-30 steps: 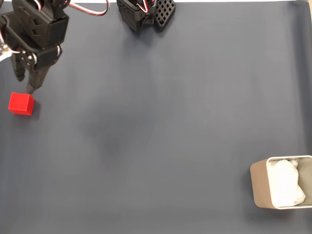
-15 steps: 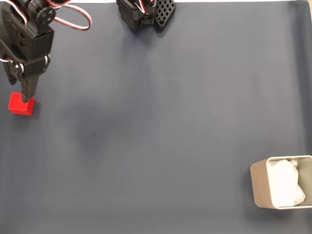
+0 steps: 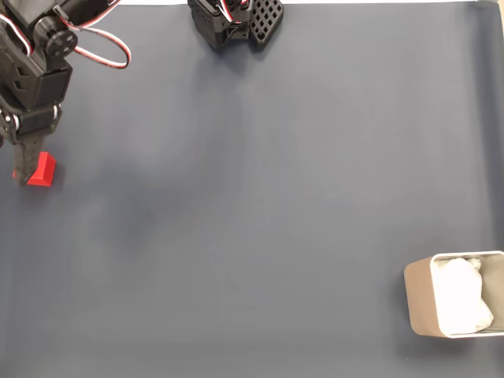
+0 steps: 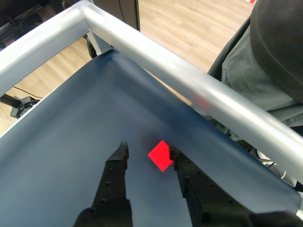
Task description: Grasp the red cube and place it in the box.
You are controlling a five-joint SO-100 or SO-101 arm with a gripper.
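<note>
Red cube (image 4: pixel 160 155) sits right ahead of the gripper (image 4: pixel 147 154) in the wrist view, w/ the two black fingers spread apart and the cube showing in the gap btwn their tips, closer to the right finger (image 4: pixel 176 158). Whether that finger touches it, can't tell. Nothing's clamped yet; jaws are parted wider than the cube. Left finger (image 4: pixel 119 158) stands clear of it, dark blue mat (image 4: pixel 66 137) visible btwn them.

Past the cube, a silver metal rail (image 4: pixel 189 87) runs diagonally along the table edge, meeting another rail at a corner up top left. Beyond that: wood floor, plus a person's grey sleeve (image 4: pixel 251 75) at the right.

Over to the fixed view: the arm's black body is in the top-left corner, red-and-white wires looping off it, gripper (image 3: pixel 24 164) pointing down the picture onto the cube (image 3: pixel 42 171). Cube is partly covered by the finger; only its right part and a sliver at the left show. It's on the mat (image 3: pixel 260 205), near the left edge.

Far across, bottom right: the box (image 3: pixel 417 303), tan walls, white crumpled lining inside, cut off by the frame edge. Well apart from cube and gripper. Top centre: arm's black base (image 3: pixel 235 22) w/ a perforated plate.
</note>
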